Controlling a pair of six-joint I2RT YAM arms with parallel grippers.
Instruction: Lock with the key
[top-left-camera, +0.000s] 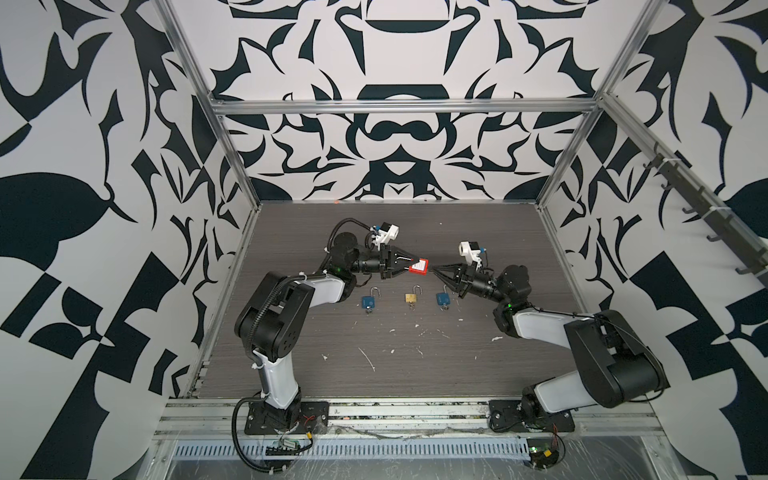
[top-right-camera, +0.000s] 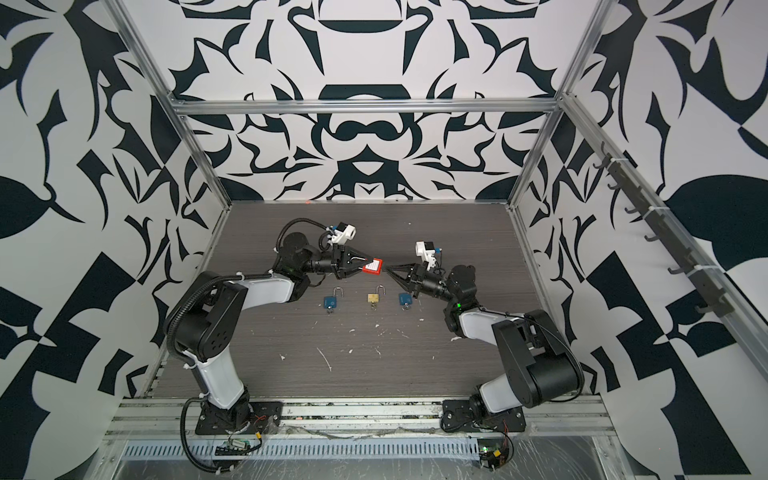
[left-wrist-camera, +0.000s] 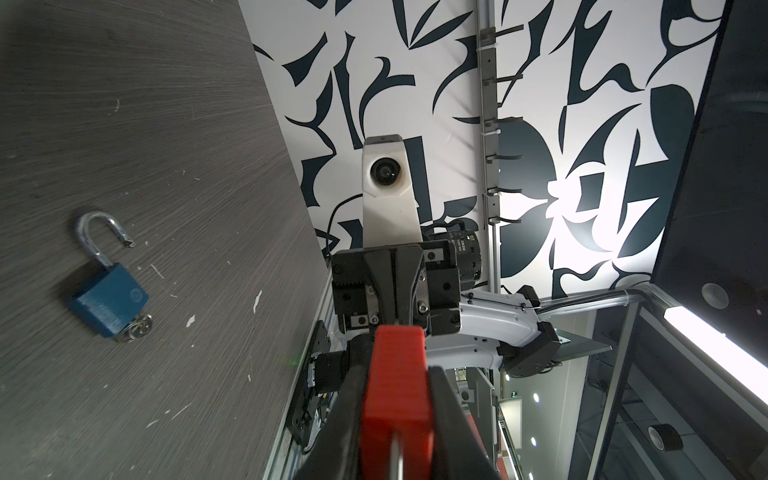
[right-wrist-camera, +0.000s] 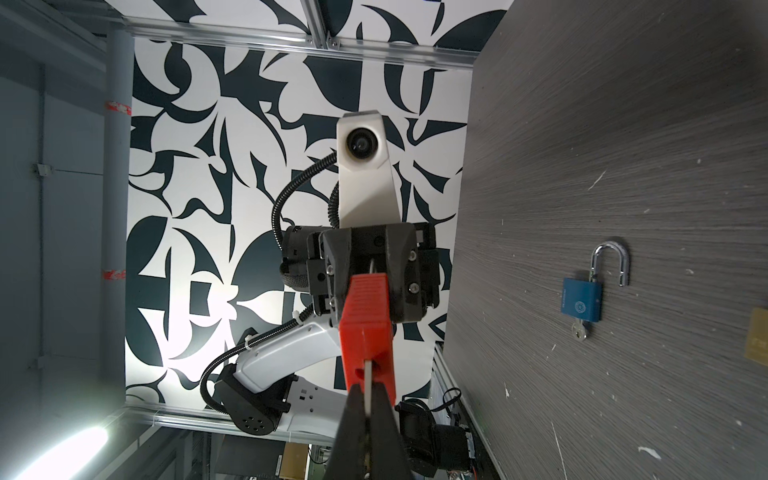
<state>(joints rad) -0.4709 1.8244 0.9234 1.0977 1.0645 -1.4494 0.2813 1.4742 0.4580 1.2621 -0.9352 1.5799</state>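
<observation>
The red padlock (top-left-camera: 419, 266) hangs in the air above the middle of the table (top-left-camera: 374, 374), clamped by its sides in the left gripper (top-left-camera: 409, 266). The lock's bottom end points at the right gripper (top-left-camera: 435, 272). That gripper's jaws are pressed together on the key (right-wrist-camera: 369, 380), whose thin blade runs from the lock's underside into its fingertips. Only the right wrist view shows this blade clearly; in both top views it is a sliver between lock and fingertips. The shackle lies back between the left fingers (left-wrist-camera: 347, 415); whether it is seated I cannot tell.

Nearer the arm bases, well below the held lock, lie the left blue padlock (top-left-camera: 368, 300), the brass padlock (top-left-camera: 411, 298) and the right blue padlock (top-left-camera: 443, 298), shackles open. Bare table spreads toward the back wall (top-left-camera: 395, 166).
</observation>
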